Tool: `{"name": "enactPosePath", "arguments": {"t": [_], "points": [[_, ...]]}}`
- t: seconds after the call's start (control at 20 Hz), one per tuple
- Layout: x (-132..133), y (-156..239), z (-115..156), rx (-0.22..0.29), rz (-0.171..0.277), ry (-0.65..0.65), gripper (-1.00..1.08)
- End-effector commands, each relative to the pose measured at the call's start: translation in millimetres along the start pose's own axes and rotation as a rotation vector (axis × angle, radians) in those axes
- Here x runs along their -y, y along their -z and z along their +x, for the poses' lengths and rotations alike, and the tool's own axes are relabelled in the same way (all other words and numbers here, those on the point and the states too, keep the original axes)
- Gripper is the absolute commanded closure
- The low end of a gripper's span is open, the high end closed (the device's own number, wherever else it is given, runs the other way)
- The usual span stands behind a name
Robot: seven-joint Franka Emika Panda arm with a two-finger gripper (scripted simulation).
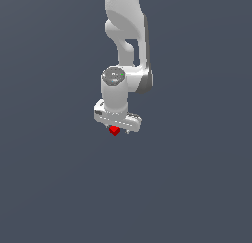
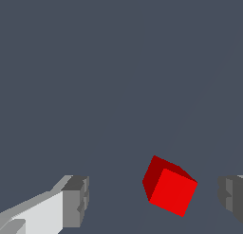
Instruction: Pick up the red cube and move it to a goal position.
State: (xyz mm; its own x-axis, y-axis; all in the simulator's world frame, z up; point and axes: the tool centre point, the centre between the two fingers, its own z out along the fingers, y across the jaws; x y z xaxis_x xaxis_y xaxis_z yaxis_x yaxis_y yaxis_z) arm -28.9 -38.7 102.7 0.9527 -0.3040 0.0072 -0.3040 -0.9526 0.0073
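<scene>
no brand, label or writing can be read on anything here. there is one white robot arm [image 1: 125, 35], one gripper [image 1: 118, 131] and one red cube [image 1: 114, 131]; no container shows in either view.

in the exterior view the arm comes down from the top edge, bends at a rounded joint and ends in a wide white hand piece. the red cube peeks out just under that hand piece, toward the exterior view's left of its lower edge, and only a small part of the cube shows. small pale tips poke out beneath the hand piece just to the exterior view's right of the cube. everything around is a plain dark blue-grey surface [image 1: 197, 188], with no edge or mark on it, so i cannot tell from this view whether the cube rests on it or hangs above it.

in the wrist view the gripper [image 2: 154, 197] has its two fingers [image 2: 76, 202] spread wide apart, one grey pad on each side of the picture. the red cube [image 2: 170, 190] sits in the gap between them, turned so a corner edge faces the camera, with one bright face and two darker faces showing. it lies nearer one finger than the other and touches neither; dark background shows on both sides of it. the fingers grip nothing.
</scene>
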Motion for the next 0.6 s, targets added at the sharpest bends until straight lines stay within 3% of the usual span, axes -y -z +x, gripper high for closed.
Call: {"name": "enactPosePath", "arguments": {"t": [0.0,0.55], "points": [[-10,-17,-7,0.002,0.0,-0.09,-0.92],[-33,-72,-33,0.007,0.002,-0.364,-0.92]]}}
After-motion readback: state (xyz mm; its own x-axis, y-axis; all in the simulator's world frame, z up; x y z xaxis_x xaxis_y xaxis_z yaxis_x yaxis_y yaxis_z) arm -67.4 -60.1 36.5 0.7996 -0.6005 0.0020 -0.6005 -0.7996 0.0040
